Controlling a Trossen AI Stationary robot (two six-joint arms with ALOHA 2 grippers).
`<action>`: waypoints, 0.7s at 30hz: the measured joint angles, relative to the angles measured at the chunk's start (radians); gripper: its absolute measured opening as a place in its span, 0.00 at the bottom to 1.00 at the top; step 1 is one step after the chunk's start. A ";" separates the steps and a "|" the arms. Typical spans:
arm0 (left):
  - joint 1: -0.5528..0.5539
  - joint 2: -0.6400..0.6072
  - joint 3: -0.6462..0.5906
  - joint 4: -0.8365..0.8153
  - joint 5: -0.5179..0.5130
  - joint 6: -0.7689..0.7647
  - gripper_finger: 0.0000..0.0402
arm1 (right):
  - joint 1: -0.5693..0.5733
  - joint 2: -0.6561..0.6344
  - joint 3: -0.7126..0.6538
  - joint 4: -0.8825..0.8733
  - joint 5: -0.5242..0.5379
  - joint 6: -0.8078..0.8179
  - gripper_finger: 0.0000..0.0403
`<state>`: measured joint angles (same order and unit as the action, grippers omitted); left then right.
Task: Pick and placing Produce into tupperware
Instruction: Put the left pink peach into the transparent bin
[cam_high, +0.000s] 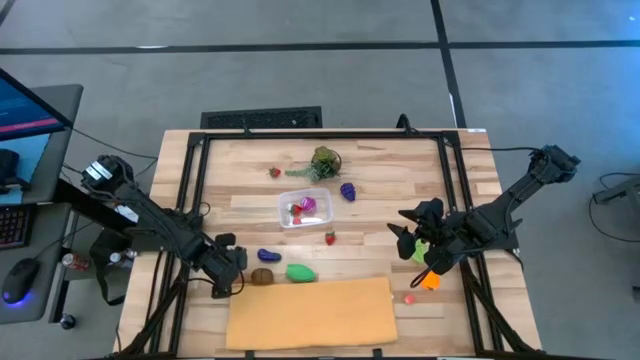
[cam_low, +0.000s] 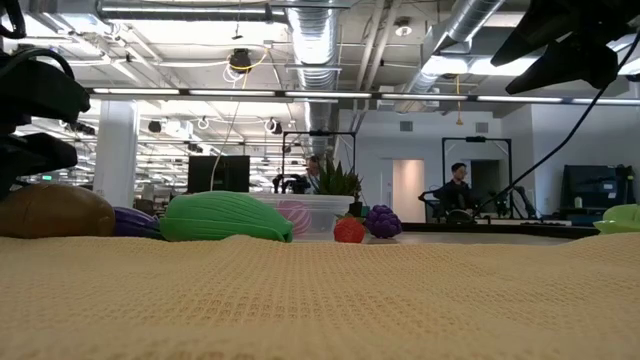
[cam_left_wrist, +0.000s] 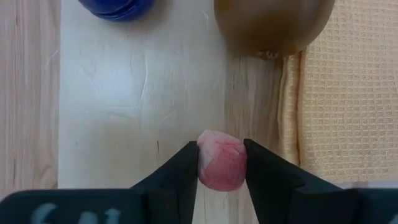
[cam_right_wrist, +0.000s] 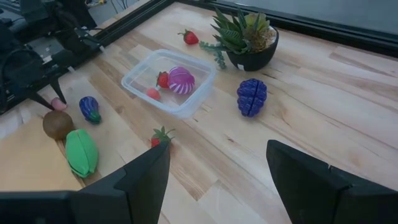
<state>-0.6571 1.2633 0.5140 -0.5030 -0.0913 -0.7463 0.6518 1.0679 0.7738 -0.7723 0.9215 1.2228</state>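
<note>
**Left wrist view: pink piece pinched at the mat's edge**

Left wrist view shows the left gripper (cam_left_wrist: 221, 165) closed on a small, smooth pink piece (cam_left_wrist: 221, 163), its two dark flat fingers pressing either side just above pale wood grain. Beside it lie a rounded brown piece (cam_left_wrist: 272, 25) with a dull sheen, a glossy blue piece (cam_left_wrist: 115, 7), and the tan mat (cam_left_wrist: 348, 93), woven in a fine waffle texture.

From above, the clear tupperware (cam_high: 304, 209), a thin-walled rectangle with rounded corners, sits near the table's centre, holding a ribbed pink-striped piece (cam_right_wrist: 181, 79) and two small red ones. Taking it as the dial's centre:
- a strawberry (cam_high: 275, 172) at 11 o'clock
- the spiky leafy plant (cam_high: 324, 163) in its dark bowl at 12 to 1
- bumpy purple grapes (cam_high: 347, 191) at 2
- another strawberry (cam_high: 330, 238) at 5
- a ridged green piece (cam_high: 301, 272) at 6
- the left gripper at 7 to 8

The right gripper (cam_right_wrist: 217, 171) hangs partly open over the table's right side, well apart from the tub, with green and orange pieces under it.
</note>
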 joint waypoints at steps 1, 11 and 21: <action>0.000 0.000 0.000 0.001 0.000 -0.005 0.27 | 0.000 0.000 0.000 0.000 0.000 0.000 0.65; 0.032 -0.003 0.065 -0.040 -0.008 0.002 0.28 | 0.000 0.000 0.000 -0.004 0.000 0.000 0.65; 0.129 -0.003 0.231 -0.193 -0.136 0.158 0.28 | -0.028 0.000 0.000 -0.004 0.000 -0.001 0.65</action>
<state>-0.5285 1.2606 0.7447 -0.6960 -0.2273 -0.5887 0.6240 1.0679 0.7738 -0.7765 0.9215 1.2221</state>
